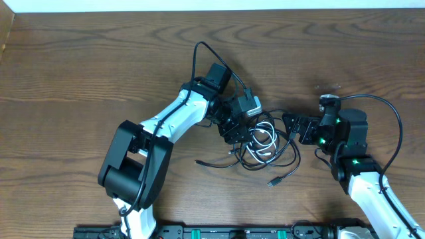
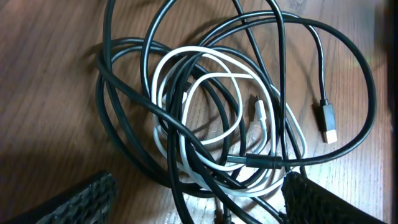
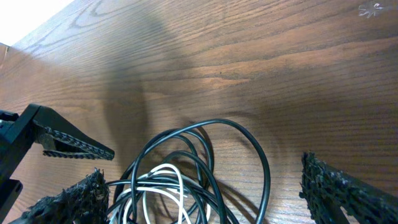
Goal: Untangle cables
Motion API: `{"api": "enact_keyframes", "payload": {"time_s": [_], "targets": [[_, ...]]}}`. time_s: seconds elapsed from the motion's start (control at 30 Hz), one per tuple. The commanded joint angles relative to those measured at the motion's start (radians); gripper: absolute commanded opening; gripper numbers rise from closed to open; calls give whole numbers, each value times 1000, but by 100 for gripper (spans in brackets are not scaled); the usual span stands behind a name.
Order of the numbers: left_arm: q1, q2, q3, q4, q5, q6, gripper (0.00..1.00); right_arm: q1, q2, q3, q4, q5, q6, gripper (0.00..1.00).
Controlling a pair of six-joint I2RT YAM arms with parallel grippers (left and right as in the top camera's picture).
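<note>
A tangle of thin black cables (image 1: pixel 282 154) and a shorter white cable (image 1: pixel 265 141) lies on the wooden table. In the left wrist view the black loops (image 2: pixel 124 93) wind around the white cable (image 2: pixel 205 68), with a plug end (image 2: pixel 328 122) at the right. My left gripper (image 1: pixel 242 136) is open, its fingers (image 2: pixel 199 202) over the left edge of the tangle. My right gripper (image 1: pixel 292 129) is open at the tangle's right side; its fingers (image 3: pixel 205 199) straddle black loops (image 3: pixel 249 149) and the white cable (image 3: pixel 163 174). Neither holds anything.
The wooden table (image 1: pixel 80 79) stretches far and left. Thick black arm cables (image 1: pixel 392 113) arch over the left arm (image 1: pixel 199 53) and right arm. A loose plug end (image 1: pixel 272 181) lies toward the front. The left gripper's finger (image 3: pixel 68 146) shows in the right wrist view.
</note>
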Motion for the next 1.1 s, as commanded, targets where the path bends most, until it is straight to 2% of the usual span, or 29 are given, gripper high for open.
{"api": "enact_keyframes", "payload": {"time_s": [0.0, 0.5, 1.07], "targets": [[0, 8, -18, -3, -8, -32, 86, -8, 0, 7, -3, 1, 6, 97], [-6, 8, -67, 16, -31, -36, 87, -8, 0, 7, -3, 1, 6, 97], [-120, 8, -69, 55, -77, -35, 87, -8, 0, 7, -4, -7, 6, 97]]}}
